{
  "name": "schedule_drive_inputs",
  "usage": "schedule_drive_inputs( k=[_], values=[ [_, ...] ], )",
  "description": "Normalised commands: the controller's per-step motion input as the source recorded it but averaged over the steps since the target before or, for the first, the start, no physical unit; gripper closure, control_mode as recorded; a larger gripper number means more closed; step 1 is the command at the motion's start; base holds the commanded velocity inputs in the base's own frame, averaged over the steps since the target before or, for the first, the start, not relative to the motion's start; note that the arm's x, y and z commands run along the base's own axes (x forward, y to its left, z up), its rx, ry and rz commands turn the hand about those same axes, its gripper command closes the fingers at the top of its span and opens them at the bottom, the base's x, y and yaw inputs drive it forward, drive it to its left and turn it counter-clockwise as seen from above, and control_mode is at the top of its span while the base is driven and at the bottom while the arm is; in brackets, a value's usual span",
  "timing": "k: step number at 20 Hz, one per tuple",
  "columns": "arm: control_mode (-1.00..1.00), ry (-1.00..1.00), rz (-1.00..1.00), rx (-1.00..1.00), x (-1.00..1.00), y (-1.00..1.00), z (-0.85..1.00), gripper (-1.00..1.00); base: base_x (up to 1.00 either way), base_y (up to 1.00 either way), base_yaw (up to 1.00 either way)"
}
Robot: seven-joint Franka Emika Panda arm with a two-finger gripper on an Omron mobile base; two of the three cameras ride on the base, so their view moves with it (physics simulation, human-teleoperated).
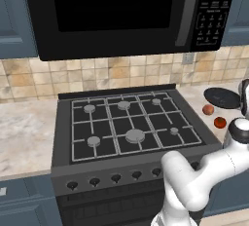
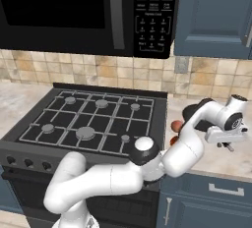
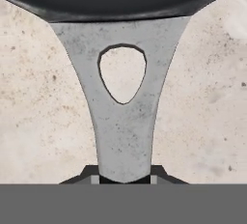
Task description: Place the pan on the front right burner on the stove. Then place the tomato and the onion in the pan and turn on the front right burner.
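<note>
The arm is reaching out over the counter (image 2: 231, 160) to the right of the stove (image 1: 131, 122), and the hand (image 3: 124, 178) is sitting right at the pan's handle (image 3: 123, 121). In the hand view the grey handle, with its teardrop hole, is running straight down between the two dark fingertips (image 3: 158, 174), which are pressing on either side of it: the hand is clenched on the pan (image 1: 222, 97). The pan is lying on the counter near its back edge, just right of the stove. The onion (image 1: 208, 109) and the tomato (image 1: 220, 122) are resting on the counter between pan and stove, the tomato nearer the front edge. The front right burner (image 1: 174, 131) is sitting bare under its grate.
</note>
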Motion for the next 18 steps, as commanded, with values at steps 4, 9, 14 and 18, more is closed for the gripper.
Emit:
schedule_drive_inputs(
  k=[4, 9, 14, 18],
  values=[
    [-1.00, 0.00, 0.00, 0.00, 0.00, 0.00, 0.57, 1.00, 0.00, 0.00, 0.00],
    [-1.00, 0.00, 0.00, 0.00, -0.01, 0.33, 0.46, 1.00, 0.00, 0.00, 0.00],
    [-1.00, -0.04, 0.00, -0.01, -0.18, 0.61, 0.37, 1.00, 0.00, 0.00, 0.00],
    [-1.00, -0.08, 0.00, -0.04, -0.31, 0.77, 0.30, 1.00, 0.00, 0.00, 0.00]
  ],
)
